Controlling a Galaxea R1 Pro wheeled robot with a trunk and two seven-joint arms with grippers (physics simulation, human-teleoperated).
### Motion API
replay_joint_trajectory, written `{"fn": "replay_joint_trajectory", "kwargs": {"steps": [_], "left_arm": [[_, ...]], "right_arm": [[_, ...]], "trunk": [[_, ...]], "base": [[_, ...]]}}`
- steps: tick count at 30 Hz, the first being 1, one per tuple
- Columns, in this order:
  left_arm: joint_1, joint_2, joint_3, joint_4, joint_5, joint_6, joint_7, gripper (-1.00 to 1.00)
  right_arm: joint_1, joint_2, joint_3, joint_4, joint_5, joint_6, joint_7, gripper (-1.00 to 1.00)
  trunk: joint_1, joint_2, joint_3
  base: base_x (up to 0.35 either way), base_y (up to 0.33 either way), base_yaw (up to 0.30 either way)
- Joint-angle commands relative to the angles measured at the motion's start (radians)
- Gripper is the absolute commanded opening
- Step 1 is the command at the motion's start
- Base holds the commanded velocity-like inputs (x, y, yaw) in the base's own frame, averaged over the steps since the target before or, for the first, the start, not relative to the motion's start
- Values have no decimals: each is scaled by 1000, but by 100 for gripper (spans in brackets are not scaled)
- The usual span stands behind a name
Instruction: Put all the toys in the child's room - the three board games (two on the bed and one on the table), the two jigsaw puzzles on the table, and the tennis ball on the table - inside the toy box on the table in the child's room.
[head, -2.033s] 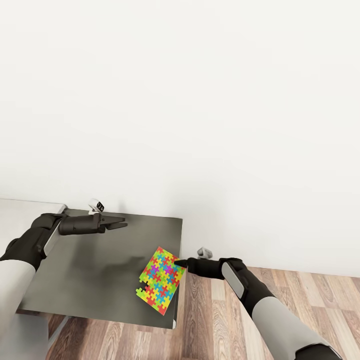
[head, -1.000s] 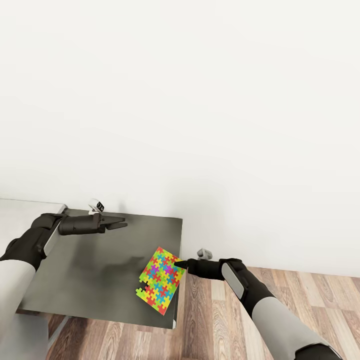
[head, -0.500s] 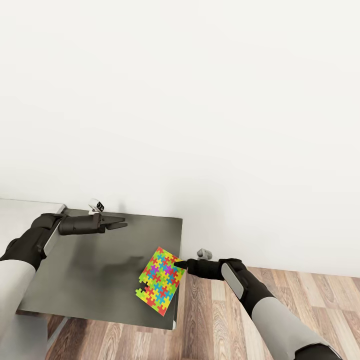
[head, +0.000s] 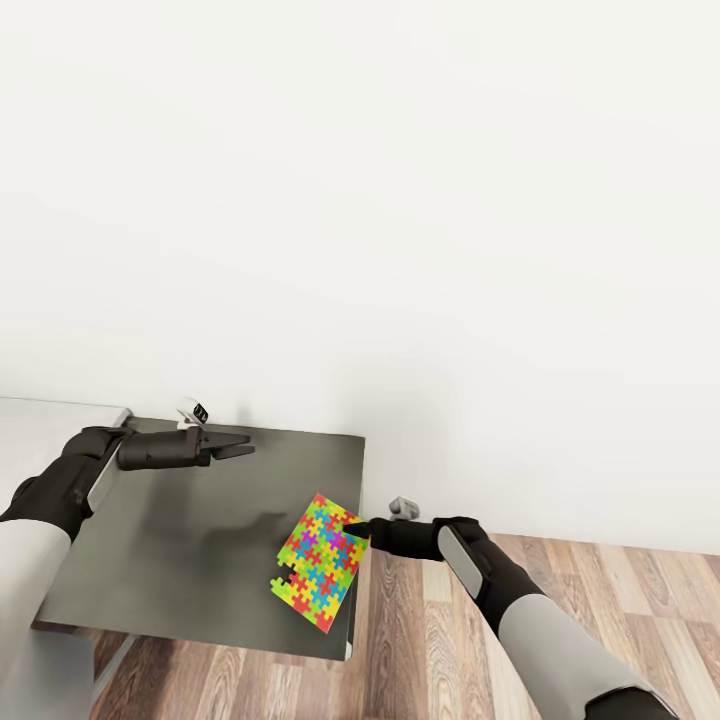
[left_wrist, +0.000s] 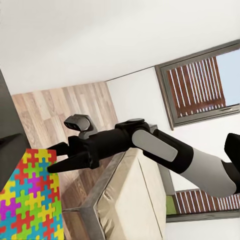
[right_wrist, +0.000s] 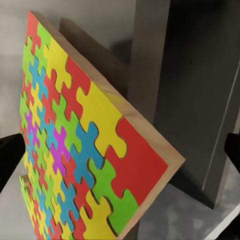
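One jigsaw puzzle (head: 318, 562), a flat sheet of bright interlocking pieces, lies on the dark grey table (head: 200, 540) with a corner at the table's right edge. My right gripper (head: 356, 524) is open at that corner, a finger on each side of it. The right wrist view has the puzzle (right_wrist: 85, 145) close up, with dark fingertips (right_wrist: 10, 157) far apart at the picture's edges. From the left wrist view I see the right gripper (left_wrist: 59, 157) spread around the puzzle (left_wrist: 30, 200). My left gripper (head: 238, 447) hovers open over the table's back. The light grey toy box (head: 55, 418) shows at far left.
A white wall stands right behind the table. Wood-plank floor (head: 560, 600) lies to the right of and below the table. The bed (left_wrist: 125, 200), with beige mattress and grey frame, and a slatted window (left_wrist: 200, 82) lie beyond the right arm in the left wrist view.
My right gripper has crept a little left onto the puzzle's corner. The left arm, the puzzle and the camera have stayed put.
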Motion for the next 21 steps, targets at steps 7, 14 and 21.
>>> {"fn": "replay_joint_trajectory", "kwargs": {"steps": [7,14,21], "left_arm": [[-1,1,-4,0,3,11,-3,100],[-1,1,-4,0,3,11,-3,100],[-1,1,-4,0,3,11,-3,100]], "right_arm": [[-1,4,2,0,-3,5,0,100],[-1,4,29,1,-3,5,0,100],[-1,4,43,0,-2,4,0,-100]], "trunk": [[12,-22,-11],[12,-22,-11],[12,-22,-11]], "base": [[0,0,0],[0,0,0],[0,0,0]]}}
